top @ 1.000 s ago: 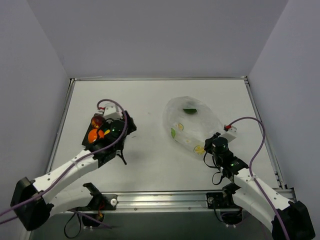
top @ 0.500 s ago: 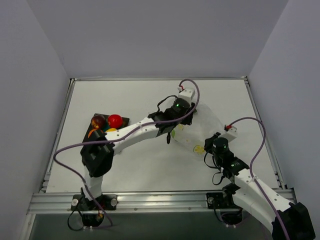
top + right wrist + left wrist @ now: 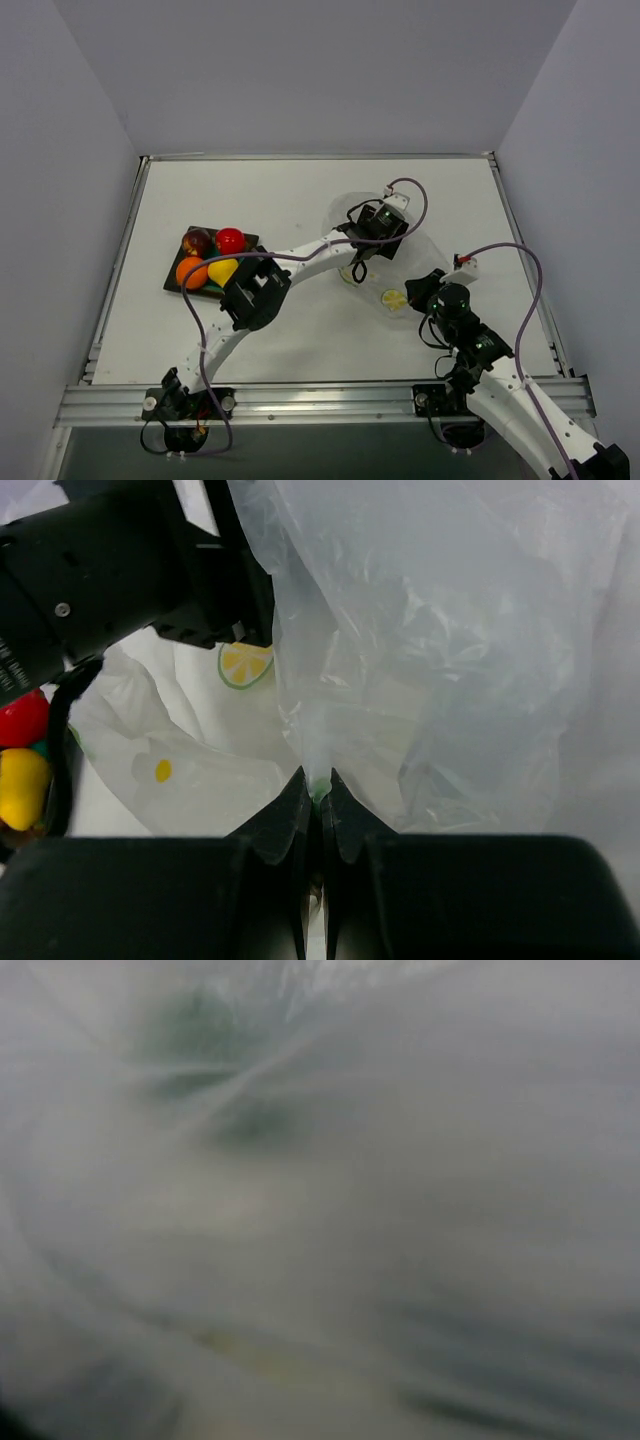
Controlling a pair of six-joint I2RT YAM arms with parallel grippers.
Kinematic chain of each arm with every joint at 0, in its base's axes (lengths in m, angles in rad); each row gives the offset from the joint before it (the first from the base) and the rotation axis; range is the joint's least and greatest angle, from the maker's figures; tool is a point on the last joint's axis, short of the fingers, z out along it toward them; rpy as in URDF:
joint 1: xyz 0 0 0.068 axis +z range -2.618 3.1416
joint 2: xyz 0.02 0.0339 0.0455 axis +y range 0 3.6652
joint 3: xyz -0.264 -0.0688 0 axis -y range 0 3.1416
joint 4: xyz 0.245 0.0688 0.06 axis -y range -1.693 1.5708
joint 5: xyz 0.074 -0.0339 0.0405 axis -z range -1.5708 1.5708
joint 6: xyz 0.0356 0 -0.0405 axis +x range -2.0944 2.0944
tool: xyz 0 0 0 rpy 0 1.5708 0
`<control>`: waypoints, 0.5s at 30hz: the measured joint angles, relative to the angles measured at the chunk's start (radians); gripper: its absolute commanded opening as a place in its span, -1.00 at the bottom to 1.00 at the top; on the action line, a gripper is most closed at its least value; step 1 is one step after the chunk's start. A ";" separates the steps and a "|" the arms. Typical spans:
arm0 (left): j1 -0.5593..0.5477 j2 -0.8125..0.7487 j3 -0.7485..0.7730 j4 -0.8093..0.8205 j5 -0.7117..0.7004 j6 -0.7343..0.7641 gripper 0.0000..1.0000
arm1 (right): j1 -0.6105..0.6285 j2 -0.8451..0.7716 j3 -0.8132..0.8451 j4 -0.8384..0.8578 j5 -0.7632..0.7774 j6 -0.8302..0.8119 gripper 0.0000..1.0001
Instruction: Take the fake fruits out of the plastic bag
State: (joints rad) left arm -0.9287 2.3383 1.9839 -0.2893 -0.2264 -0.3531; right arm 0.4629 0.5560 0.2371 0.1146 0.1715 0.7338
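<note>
- Far left on the table (image 3: 300,190): dark tray (image 3: 172,284) holds four fake fruits (image 3: 231,240), namely red-brown, red, orange and yellow.
- Centre: left gripper (image 3: 365,238) reaches into the plastic bag (image 3: 415,255). Its camera gives only blurred film, but the jaws are open. A green smudge there may be a fruit, possibly just a leaf print.
- Right: right gripper (image 3: 318,780) clenched on a thin pinch of bag film at the near edge.
- Risk: the pinch slips or tears if the left arm drags the film. The bag then collapses and the grasp catches plastic, not fruit.

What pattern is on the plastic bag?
The plastic bag is clear with yellow-green citrus-slice prints; right wrist view shows it best.
</note>
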 measured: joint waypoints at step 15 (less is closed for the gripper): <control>0.060 0.247 0.448 0.008 0.035 0.121 0.88 | 0.022 0.034 0.000 -0.042 -0.069 0.020 -1.00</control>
State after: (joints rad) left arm -0.8684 2.5855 2.4317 -0.2813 -0.1909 -0.2325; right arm 0.4850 0.5900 0.2371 0.0731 0.1028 0.7536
